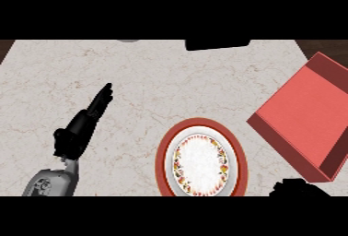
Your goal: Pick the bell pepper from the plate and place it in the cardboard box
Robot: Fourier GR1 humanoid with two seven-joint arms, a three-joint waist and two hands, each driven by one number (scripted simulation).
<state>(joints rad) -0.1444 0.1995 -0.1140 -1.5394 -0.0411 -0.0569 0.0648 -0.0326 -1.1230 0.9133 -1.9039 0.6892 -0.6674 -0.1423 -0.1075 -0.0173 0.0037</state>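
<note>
The left hand (87, 120) was seen at the left of the head view, raised above the pale marbled counter (149, 78), its fingers held straight and pressed together, pointing up and away, with nothing carried in them. The grey forearm (48, 183) was seen below it at the lower edge. The right hand (297, 188) was visible only as a dark shape at the lower right edge, just below the near corner of the cardboard box (306, 115); whether its fingers were spread or curled could not be told. The box, reddish in colour and shallow, was set at an angle on the right of the counter. The plate (201, 159), red-rimmed with a patterned ring around a white centre, was placed just left of the box. The bell pepper could not be made out anywhere; possibly it was hidden by the right hand.
</note>
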